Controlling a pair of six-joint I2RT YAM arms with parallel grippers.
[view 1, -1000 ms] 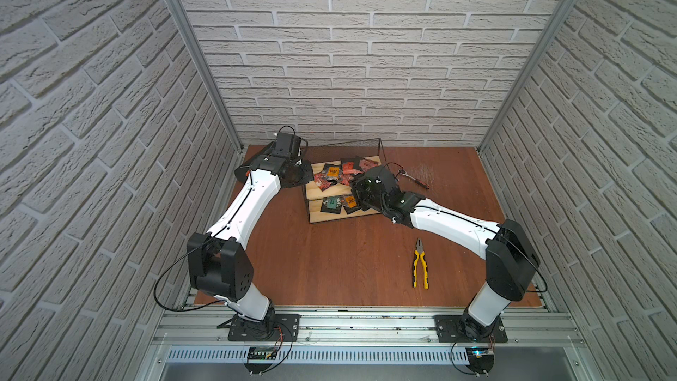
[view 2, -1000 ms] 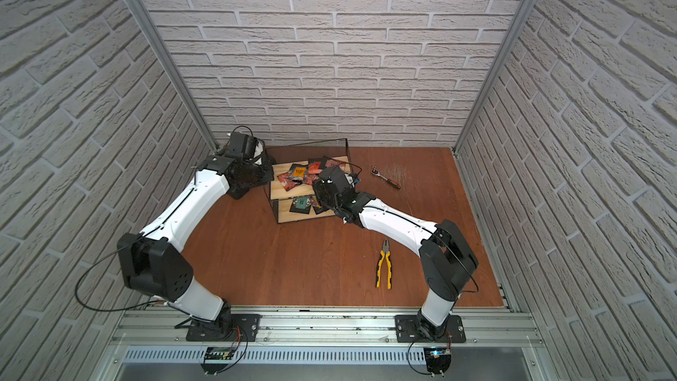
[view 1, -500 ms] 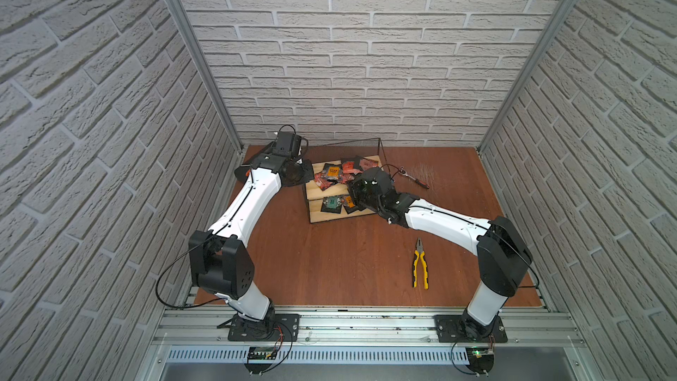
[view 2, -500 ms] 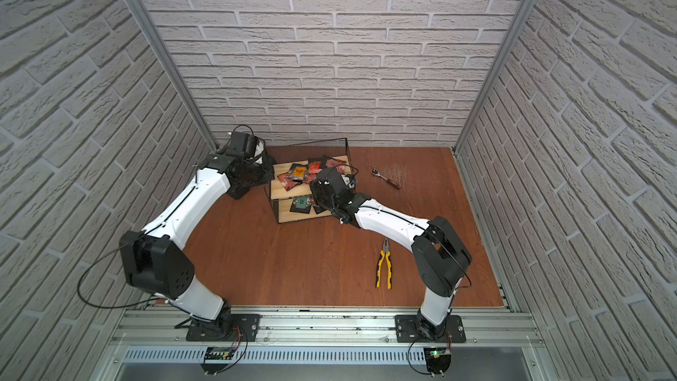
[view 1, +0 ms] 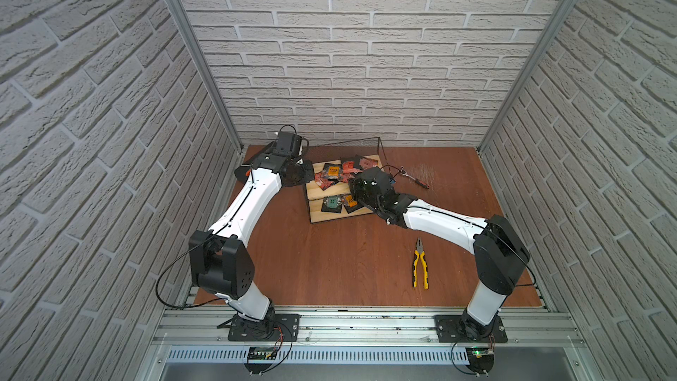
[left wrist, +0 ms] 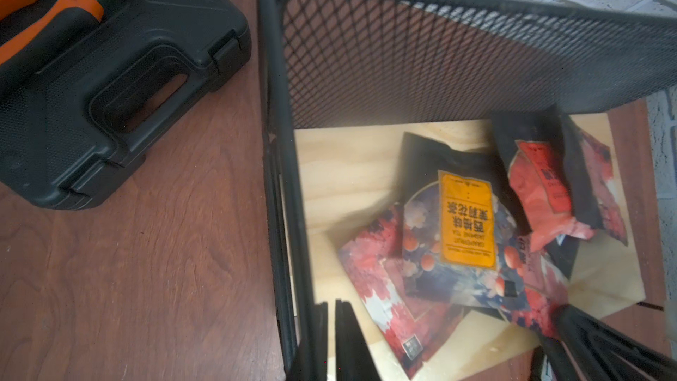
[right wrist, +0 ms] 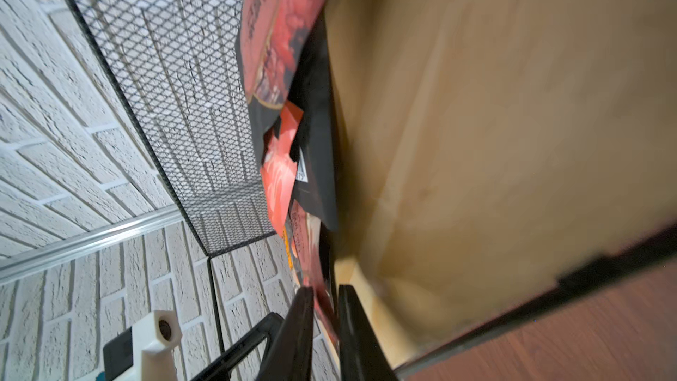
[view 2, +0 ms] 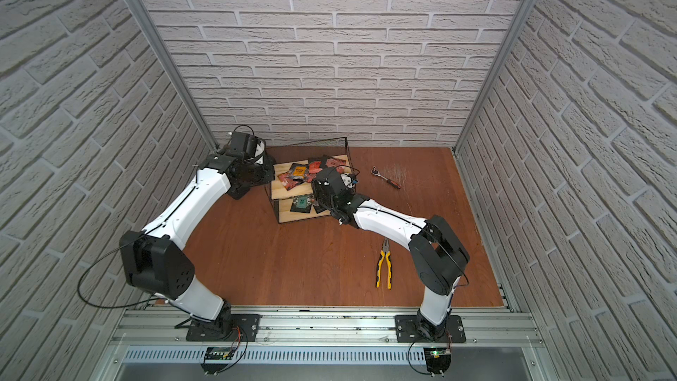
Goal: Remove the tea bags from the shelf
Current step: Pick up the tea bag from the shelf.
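The tea bags (view 1: 335, 173) lie on the shelf (view 1: 313, 182): a loose, overlapping heap on its upper board, and at least two more on its lower board, one of them with a green label (view 1: 331, 202). The right jaws are still a little apart at the thin edge of a red tea bag (right wrist: 322, 298) at the open front of the upper board. The left jaws are together at the side frame of the shelf, on the side near the black tool case (left wrist: 110, 78). Whether they pinch a wire there I cannot tell. I think the hold will be the weak point. Only a narrow strip of smooth foil is between the right jaws, so the bag can slide out when it is pulled. The red tea bag also seems to lie partly under its neighbours, so a pull can drag them over the board edge onto the desk (view 1: 348, 251) in disorder. The shelf looks light. If a bag catches on the front wire, the whole shelf may shift or tip, unless the left arm (view 1: 252, 196) really steadies it. As for writing, one bag has an orange label (left wrist: 467, 221) with Chinese characters and the words "JASMINE TEA", and probably "GRAPEFRUIT" beside them. The print on the other bags is too blurred to read.
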